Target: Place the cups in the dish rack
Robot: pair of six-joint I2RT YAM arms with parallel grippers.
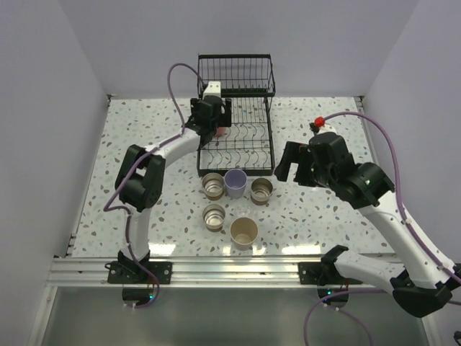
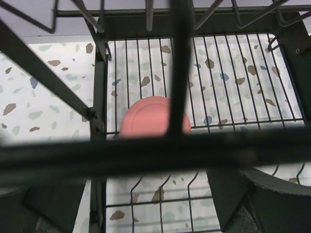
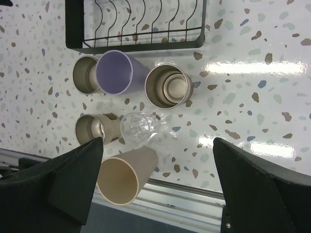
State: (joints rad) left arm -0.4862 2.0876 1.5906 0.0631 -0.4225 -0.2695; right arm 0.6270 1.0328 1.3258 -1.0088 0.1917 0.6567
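Note:
The black wire dish rack (image 1: 248, 137) stands at the back of the table. A coral-pink cup (image 2: 143, 119) rests base-up on its wire floor, partly behind blurred rack wires. My left gripper (image 1: 210, 128) hangs over it, open, and its fingers (image 2: 265, 194) are clear of the cup. Lavender (image 3: 115, 73), beige (image 3: 125, 174) and clear (image 3: 143, 128) cups stand in front of the rack with three brown cups (image 3: 167, 87) (image 3: 85, 75) (image 3: 91, 128). My right gripper (image 3: 158, 187) hovers open and empty above them, near the right-hand brown cup.
An aluminium rail (image 1: 230, 270) runs along the near table edge, close to the beige cup (image 1: 244, 232). White walls enclose the table on three sides. Purple cables loop over both arms.

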